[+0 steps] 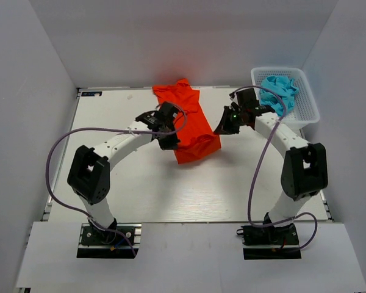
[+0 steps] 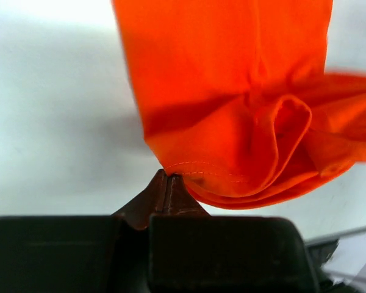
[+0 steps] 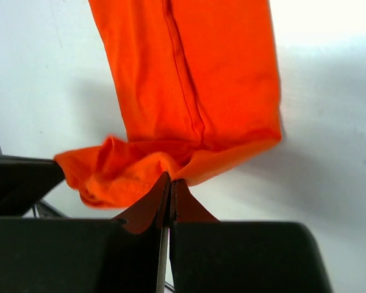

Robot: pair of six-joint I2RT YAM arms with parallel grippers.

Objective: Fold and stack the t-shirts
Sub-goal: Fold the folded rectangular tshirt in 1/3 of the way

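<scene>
An orange t-shirt [image 1: 192, 125] lies lengthwise on the white table, its far end near the back edge. Its near end is lifted off the table. My left gripper [image 1: 169, 144] is shut on the near left corner; the pinched hem shows in the left wrist view [image 2: 189, 171]. My right gripper [image 1: 220, 130] is shut on the near right corner, and the bunched cloth shows in the right wrist view [image 3: 165, 165]. The shirt hangs away from both grippers toward the table's back. A crumpled light blue t-shirt [image 1: 279, 87] sits in the basket at the back right.
A white mesh basket [image 1: 308, 104] stands at the back right corner, close behind my right arm. Purple cables loop from both arms. White walls enclose the table [image 1: 140, 189] on three sides.
</scene>
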